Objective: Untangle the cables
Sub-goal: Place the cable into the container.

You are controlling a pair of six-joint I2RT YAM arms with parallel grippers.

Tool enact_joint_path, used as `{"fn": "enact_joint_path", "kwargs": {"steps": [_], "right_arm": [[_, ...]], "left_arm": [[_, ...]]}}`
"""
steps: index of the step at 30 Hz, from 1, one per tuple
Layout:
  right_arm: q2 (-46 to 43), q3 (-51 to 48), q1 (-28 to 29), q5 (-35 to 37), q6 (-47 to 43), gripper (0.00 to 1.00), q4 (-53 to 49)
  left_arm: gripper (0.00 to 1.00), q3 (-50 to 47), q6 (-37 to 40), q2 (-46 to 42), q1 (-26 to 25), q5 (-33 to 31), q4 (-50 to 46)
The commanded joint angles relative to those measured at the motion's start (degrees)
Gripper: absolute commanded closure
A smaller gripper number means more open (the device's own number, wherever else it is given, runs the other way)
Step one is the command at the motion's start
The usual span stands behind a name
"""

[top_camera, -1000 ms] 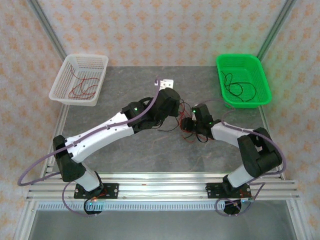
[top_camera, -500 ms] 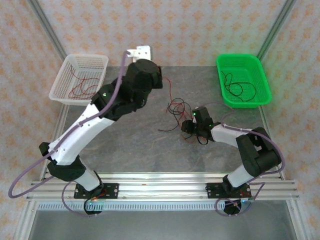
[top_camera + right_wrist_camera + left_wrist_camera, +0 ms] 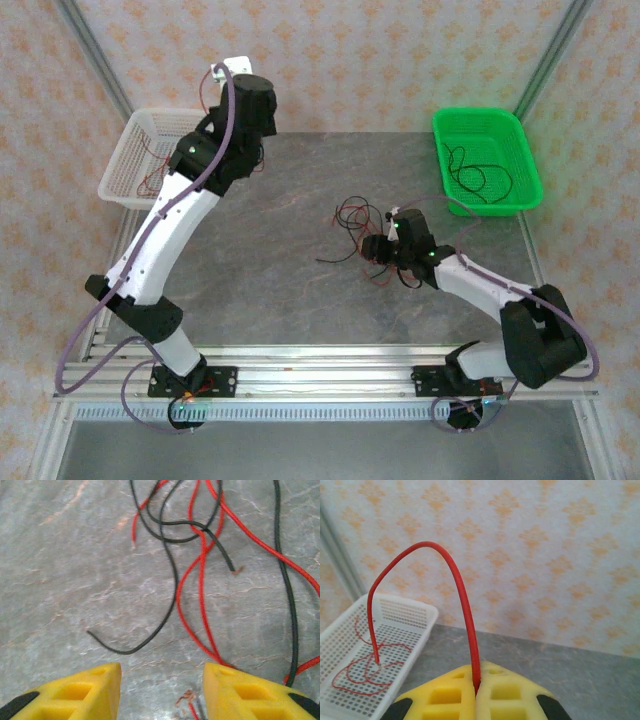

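Pinching a single red cable (image 3: 461,587), the left gripper (image 3: 476,687) is pressed tight together. The cable arcs up out of the grip and droops toward the lower left of the wrist frame, with its loose end hanging over the white basket (image 3: 415,611).

From the top camera, the left arm (image 3: 170,220) is stretched way out, reaching to the upper left of the frame with the gripper raised by the basket's back corner.

Over on the other side, the right gripper (image 3: 162,680) has its jaws spread apart with nothing between them, low over the grey table (image 3: 270,260). The tangle of red and black cables (image 3: 200,555) sits just ahead of it, and one red strand runs down close to the gripper's right side. The right arm (image 3: 480,285) is bent at the elbow, reaching in toward the middle of the frame.

The white basket has a few red cables (image 3: 362,672) curled in it. The green basket (image 3: 487,122) at upper right holds a black cable (image 3: 468,172).
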Motion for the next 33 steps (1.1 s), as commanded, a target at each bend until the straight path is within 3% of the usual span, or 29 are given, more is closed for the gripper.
{"fn": "enact_joint_path", "kwargs": {"steps": [1,10,17,25,33], "right_arm": [[-3.8,2.8,1.1,-2.4,-2.8,0.54,-4.5],[-10.2,5.0,2.8,-3.2,-4.4,0.53,-10.0],[-10.9,3.7,2.9,-2.6,-3.6,0.53,-10.1],[-10.7,2.1,2.9,-3.2,-2.5,0.53,-9.0],[-10.0,1.7,2.9,-2.9,-2.5,0.53,-9.0]], "left_arm": [[1.00,3.6,2.2,2.0,5.3,-1.8,2.9],[1.00,11.3,5.0,9.5,15.3,-4.6,3.9],[1.00,11.7,7.7,11.2,21.3,-9.3,6.7],[1.00,3.9,10.4,10.5,28.1,-13.5,14.7],[1.00,-8.3,8.4,9.6,30.5,-11.7,22.3]]}}
